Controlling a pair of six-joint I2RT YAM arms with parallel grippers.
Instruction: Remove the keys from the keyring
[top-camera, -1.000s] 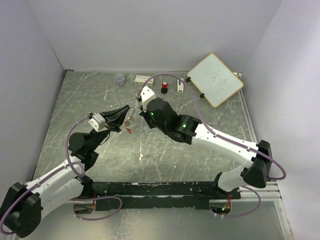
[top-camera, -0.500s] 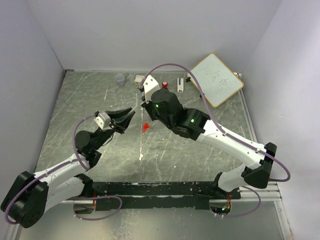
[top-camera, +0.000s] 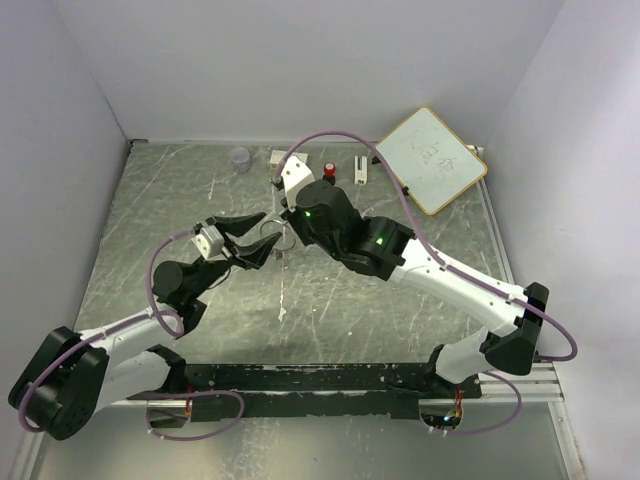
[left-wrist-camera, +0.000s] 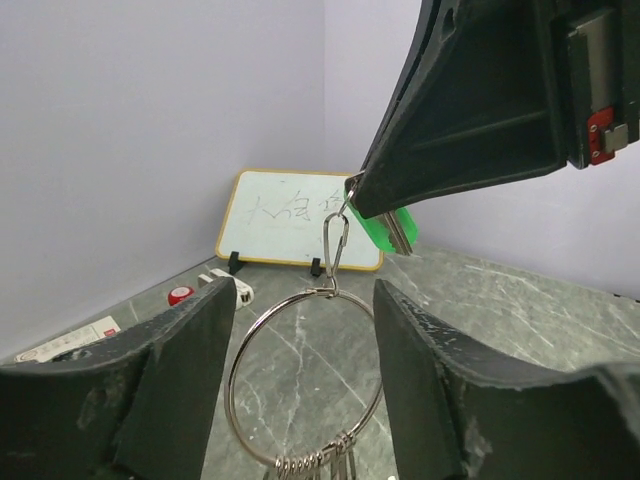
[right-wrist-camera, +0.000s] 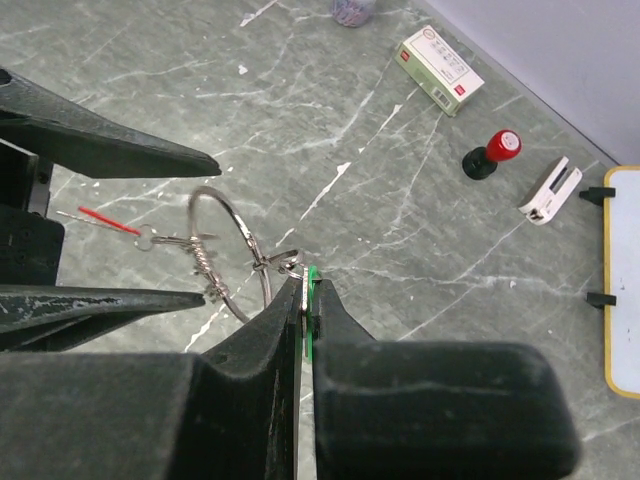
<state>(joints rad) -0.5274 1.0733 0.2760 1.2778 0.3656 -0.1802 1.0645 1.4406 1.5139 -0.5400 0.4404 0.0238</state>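
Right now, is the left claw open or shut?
Open. The fingers of the left claw stand well apart, and the keyring hangs between them.

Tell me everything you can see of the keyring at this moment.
The keyring is a thin silver wire ring with a small clip on top and smaller loops bunched at its bottom. It hangs upright by the clip from the green key pinched in the shut right gripper, between the open left gripper's fingers, seemingly clear of them.
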